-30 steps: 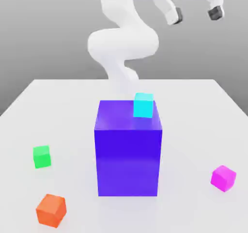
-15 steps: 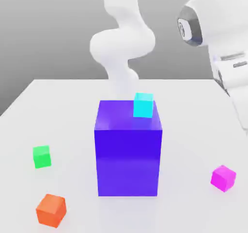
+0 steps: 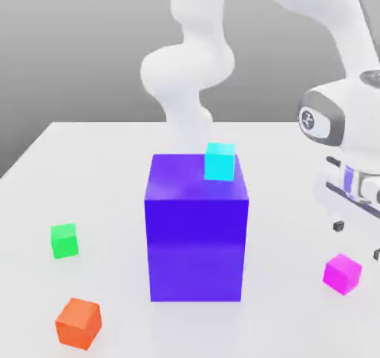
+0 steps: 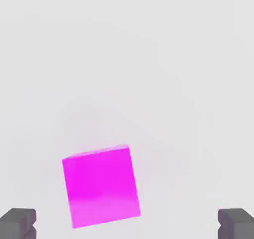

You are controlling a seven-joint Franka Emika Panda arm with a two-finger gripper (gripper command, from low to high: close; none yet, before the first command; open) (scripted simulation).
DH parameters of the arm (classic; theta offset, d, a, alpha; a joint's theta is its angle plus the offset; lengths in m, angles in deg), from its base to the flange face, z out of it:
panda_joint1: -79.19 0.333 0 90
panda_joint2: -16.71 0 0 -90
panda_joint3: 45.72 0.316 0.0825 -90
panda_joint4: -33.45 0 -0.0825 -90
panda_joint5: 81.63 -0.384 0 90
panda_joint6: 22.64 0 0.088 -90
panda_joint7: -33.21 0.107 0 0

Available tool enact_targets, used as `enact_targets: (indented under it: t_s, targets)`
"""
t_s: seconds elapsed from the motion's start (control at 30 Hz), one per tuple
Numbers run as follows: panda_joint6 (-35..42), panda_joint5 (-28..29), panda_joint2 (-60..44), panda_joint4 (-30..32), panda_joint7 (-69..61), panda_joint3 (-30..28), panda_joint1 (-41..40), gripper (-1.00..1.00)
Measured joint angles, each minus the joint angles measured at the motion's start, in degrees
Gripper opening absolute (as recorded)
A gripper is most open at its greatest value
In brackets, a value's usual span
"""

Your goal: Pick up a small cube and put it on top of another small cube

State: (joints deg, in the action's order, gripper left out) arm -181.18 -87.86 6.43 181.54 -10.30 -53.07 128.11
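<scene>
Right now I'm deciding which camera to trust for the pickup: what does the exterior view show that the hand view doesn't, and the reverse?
Exterior view alone: the white arm, the big purple-blue block with the cyan cube on top of it, the green cube, the orange cube, and the table's edges.

Hand view alone: a close look down on the magenta cube, lying between the two dark fingertips and nearer one of them.

Both: the magenta cube resting on the white table, and the open claw above it, not touching it.
</scene>
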Motion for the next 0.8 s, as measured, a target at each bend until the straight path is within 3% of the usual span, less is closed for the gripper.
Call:
enact_targets:
  t_s: [0.27, 0.3, 0.53, 0.8]
  targets:
    - [-9.24, -1.15, -11.27, -1.84, -2.64, 2.81, -1.75, 0.0]
    - [-9.88, -1.42, -12.12, -1.98, -2.83, 3.19, -2.07, -1.0]
    - [-9.62, -1.34, -11.92, -1.96, -2.79, 3.08, -1.98, -1.0]
    - [-0.97, 1.87, -1.03, 0.21, 0.09, 0.08, -0.23, -1.0]
